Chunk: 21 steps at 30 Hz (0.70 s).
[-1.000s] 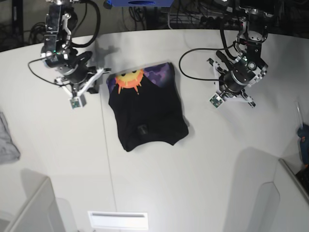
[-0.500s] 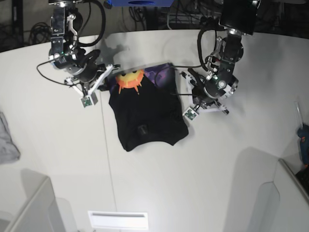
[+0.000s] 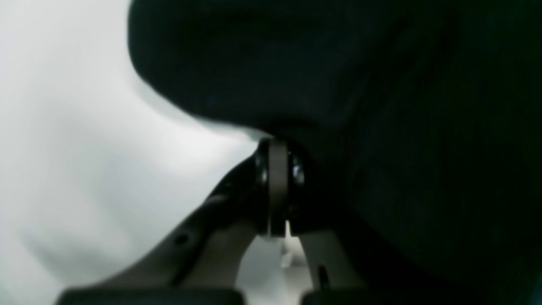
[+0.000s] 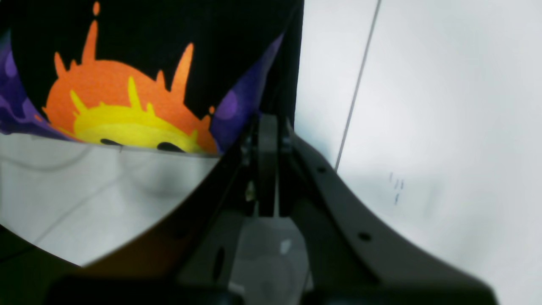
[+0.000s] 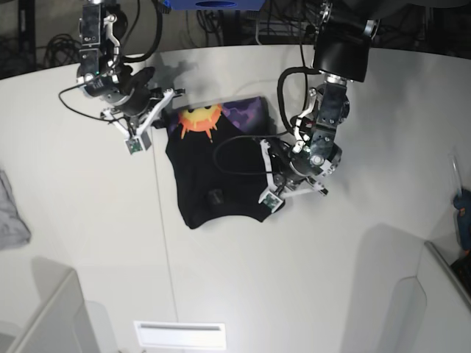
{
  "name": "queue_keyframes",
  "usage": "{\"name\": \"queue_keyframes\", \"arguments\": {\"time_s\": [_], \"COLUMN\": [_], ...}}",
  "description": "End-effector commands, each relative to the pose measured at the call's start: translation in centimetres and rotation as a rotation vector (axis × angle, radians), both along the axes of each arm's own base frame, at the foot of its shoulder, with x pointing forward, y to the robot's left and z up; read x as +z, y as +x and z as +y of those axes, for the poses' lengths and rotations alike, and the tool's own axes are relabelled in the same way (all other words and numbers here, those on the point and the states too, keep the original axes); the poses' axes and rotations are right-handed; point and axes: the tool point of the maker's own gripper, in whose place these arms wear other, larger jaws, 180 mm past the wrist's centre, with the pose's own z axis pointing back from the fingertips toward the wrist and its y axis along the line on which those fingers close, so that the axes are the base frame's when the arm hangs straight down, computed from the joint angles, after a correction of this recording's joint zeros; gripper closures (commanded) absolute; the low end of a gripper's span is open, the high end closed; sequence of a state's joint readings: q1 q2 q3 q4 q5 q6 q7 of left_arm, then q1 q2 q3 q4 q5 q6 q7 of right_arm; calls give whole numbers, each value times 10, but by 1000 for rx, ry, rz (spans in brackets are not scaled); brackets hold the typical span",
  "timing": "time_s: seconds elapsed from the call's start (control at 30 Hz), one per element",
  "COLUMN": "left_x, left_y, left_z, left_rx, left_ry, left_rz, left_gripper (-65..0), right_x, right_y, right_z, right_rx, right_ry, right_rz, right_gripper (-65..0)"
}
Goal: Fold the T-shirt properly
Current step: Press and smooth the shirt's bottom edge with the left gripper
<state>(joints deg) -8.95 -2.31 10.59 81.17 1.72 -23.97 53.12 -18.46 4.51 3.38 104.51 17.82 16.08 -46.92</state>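
Large black cloth T-shirt [image 5: 221,173] with orange-yellow sun print, partly folded, flat on white table [image 5: 88,220]. Left gripper [image 3: 277,186] closed at right hem, touching black fabric. Right gripper [image 4: 267,140] closed beside printed corner; pinch of cloth not discernible.
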Motion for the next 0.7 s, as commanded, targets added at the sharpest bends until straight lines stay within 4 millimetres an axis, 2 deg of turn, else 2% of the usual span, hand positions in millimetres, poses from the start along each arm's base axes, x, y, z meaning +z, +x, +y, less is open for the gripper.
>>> {"name": "queue_keyframes", "arguments": {"time_s": [0.0, 0.2, 0.37, 0.67], "left_x": [8, 13, 5, 13], "left_y": [8, 15, 16, 22], "left_z": [-6, -9, -25, -43], "left_rx": [-8, -13, -79, -92], "left_ry": [-17, -18, 7, -28], "left_rz": [-23, -39, -13, -33], "left_gripper": [0, 0, 0, 0], "right_x": [9, 8, 8, 8], "right_y": [7, 7, 6, 6], "right_z": [-1, -1, 0, -4], "right_rx": [-4, -3, -1, -6], "right_ry": [8, 9, 9, 3], "right_rz": [-40, -37, -35, -35], "right_gripper": [0, 0, 0, 0]}}
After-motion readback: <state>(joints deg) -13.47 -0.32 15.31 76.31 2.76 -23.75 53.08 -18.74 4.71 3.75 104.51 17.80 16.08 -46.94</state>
